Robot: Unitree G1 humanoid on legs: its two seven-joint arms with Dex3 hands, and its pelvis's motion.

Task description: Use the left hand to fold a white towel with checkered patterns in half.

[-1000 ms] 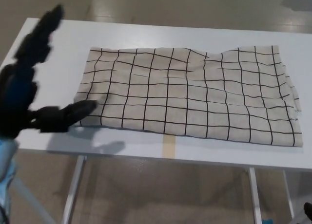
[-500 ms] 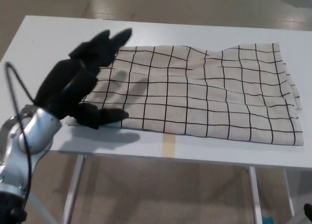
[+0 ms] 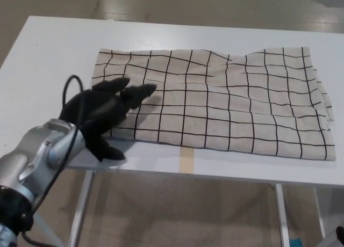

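The fingers [image 3: 141, 91] of the left hand [image 3: 105, 111] are spread apart and grasp nothing; the two thick ones hover over the middle of the towel's left part, and the thumb points right over the tabletop in front of the towel. The towel [image 3: 226, 99] is off-white cloth crossed by thin black lines in a square grid. It lies spread out on the white tabletop [image 3: 48, 48], a wide rectangle with ripples along its far edge and at its right end, where layered edges show. Its near-left corner is hidden under the hand, so whether the palm presses on the cloth cannot be told. The hand is matte black, joined to a smooth silver-grey forearm [image 3: 37, 155] with a black cable looping over the wrist. Thin white legs and a glossy beige floor show below the tabletop
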